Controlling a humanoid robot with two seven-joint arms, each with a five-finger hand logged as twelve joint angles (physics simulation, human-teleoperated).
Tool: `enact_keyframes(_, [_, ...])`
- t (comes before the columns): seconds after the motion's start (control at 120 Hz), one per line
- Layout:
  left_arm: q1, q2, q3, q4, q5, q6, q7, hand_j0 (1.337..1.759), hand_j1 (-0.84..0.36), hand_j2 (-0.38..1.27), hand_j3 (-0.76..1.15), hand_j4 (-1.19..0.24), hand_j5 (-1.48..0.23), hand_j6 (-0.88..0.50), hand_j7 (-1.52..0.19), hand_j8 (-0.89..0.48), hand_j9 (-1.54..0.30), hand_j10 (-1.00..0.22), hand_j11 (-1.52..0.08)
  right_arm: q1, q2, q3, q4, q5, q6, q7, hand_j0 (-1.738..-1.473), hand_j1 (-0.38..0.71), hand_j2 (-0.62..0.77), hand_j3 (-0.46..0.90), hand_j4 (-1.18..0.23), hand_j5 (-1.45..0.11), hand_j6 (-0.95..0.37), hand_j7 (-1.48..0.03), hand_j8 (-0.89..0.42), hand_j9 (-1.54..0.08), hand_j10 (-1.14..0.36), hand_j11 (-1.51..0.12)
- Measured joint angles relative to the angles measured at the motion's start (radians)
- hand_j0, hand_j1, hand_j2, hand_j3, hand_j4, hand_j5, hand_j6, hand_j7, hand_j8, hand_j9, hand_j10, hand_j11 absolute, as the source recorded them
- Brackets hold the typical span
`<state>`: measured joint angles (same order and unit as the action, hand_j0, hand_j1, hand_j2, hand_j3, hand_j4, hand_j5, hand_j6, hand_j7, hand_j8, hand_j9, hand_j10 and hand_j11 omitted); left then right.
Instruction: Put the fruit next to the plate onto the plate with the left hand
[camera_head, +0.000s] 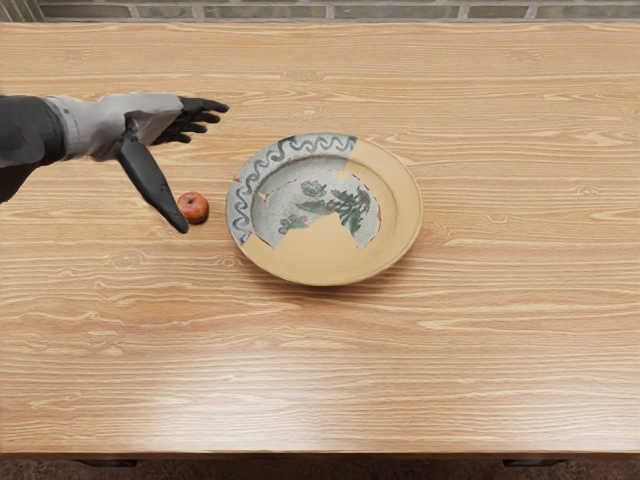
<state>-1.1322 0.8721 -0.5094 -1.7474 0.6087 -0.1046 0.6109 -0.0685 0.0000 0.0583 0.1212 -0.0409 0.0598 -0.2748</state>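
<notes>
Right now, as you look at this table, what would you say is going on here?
The robot's left hand comes in from the left and hovers open over the wooden table, holding nothing. Its thumb points down, close beside a small red fruit. The fruit lies on the table just left of the patterned plate, apart from its rim and not yet on it. The right arm is out of view.

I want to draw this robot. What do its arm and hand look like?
The left arm is dark grey near the picture's edge, then light grey at the wrist. The left hand has a light grey, boxy palm and slim black fingers, with a long, black, tapering thumb.
</notes>
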Motion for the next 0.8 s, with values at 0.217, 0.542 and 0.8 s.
enact_keyframes(0.217, [0.058, 0.034, 0.053, -0.003, 0.162, 0.17, 0.0, 1.658, 0.3, 0.01, 0.0, -0.04, -0.05, -0.04, -0.05, -0.04, -0.05, -0.04, -0.05, 0.0, 0.0, 0.0, 0.0, 0.0, 0.0, 0.0, -1.658, -0.35, 0.0, 0.0, 0.0, 0.0, 0.0, 0.0, 0.0, 0.0, 0.0, 0.0])
enact_keyframes(0.542, [0.106, -0.008, 0.094, 0.005, 0.257, 0.264, 0.0, 1.658, 0.3, 0.01, 0.0, -0.05, -0.05, -0.05, -0.05, -0.05, -0.05, -0.05, -0.05, 0.0, 0.0, 0.0, 0.0, 0.0, 0.0, 0.0, -1.658, -0.35, 0.0, 0.0, 0.0, 0.0, 0.0, 0.0, 0.0, 0.0, 0.0, 0.0])
enact_keyframes(0.8, [0.2, -0.071, 0.109, 0.023, 0.388, 0.359, 0.0, 1.658, 0.3, 0.01, 0.0, -0.05, -0.06, -0.05, -0.06, -0.05, -0.06, -0.05, -0.06, 0.0, 0.0, 0.0, 0.0, 0.0, 0.0, 0.0, -1.658, -0.35, 0.0, 0.0, 0.0, 0.0, 0.0, 0.0, 0.0, 0.0, 0.0, 0.0])
